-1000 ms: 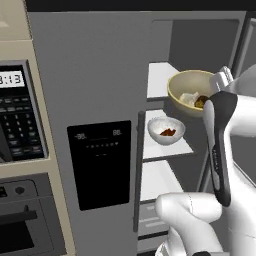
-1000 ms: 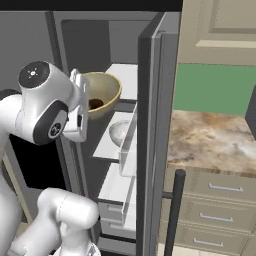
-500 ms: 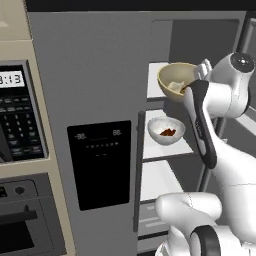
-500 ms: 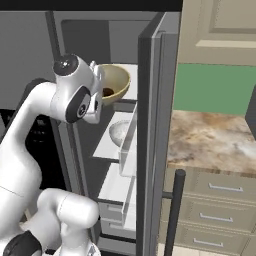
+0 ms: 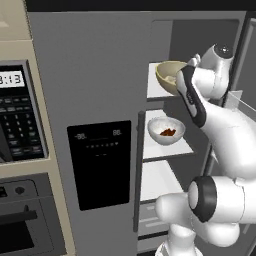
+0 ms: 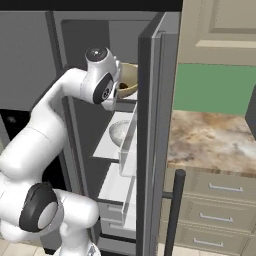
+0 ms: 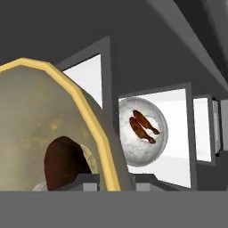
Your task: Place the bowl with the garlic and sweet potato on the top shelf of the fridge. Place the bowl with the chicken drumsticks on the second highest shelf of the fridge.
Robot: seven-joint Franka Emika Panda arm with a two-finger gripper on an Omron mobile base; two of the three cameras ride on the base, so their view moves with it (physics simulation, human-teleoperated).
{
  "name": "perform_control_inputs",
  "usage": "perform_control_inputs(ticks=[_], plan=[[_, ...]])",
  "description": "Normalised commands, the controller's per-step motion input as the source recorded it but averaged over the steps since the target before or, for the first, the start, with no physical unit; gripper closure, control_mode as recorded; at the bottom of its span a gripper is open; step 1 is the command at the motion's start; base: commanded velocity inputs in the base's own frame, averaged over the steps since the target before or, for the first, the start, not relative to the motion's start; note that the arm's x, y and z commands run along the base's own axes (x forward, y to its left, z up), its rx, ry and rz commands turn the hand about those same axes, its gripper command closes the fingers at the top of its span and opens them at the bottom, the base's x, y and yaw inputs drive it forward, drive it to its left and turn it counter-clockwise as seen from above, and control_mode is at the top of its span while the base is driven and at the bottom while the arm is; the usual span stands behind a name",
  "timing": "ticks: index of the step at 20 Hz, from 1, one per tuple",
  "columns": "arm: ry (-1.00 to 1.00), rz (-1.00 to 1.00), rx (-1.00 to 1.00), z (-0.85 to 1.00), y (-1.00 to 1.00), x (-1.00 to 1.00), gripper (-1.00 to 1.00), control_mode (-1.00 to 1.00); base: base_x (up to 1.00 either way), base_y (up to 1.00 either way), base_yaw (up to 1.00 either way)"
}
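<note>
Room: your fridge [image 5: 100, 75] stands open beside oven | Shelves: white bowl with chicken drumsticks [image 5: 166, 131] at 6 o'clock under tan bowl [image 5: 169, 76] | Jaws: gripper [image 7: 113, 178] clamped on tan bowl's rim, sweet potato [image 7: 64, 162] inside.

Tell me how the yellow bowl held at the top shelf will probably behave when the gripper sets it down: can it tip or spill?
The tan-yellow bowl looks rigid and is gripped at one rim, so it may tilt if released early. Its round sweet potato could roll inside, but the deep walls should probably keep it in. The glossy white shelf may let the bowl slide a little.
</note>
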Motion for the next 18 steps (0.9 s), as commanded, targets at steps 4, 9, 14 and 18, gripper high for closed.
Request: perform_control_inputs(ticks=[4,9,14,18], plan=[[0.0,-0.11,0.0,-0.24,0.0,1.0,1.0,-1.0,0.0,0.0,0.0],[0.0,-0.09,0.0,-0.31,0.0,1.0,-1.0,-1.0,0.0,0.0,0.0],[0.0,-0.06,0.0,-0.01,0.0,0.39,-1.0,-1.0,0.0,0.0,0.0],[0.0,-0.05,0.0,0.05,0.0,-0.34,-1.0,-1.0,0.0,0.0,0.0]])
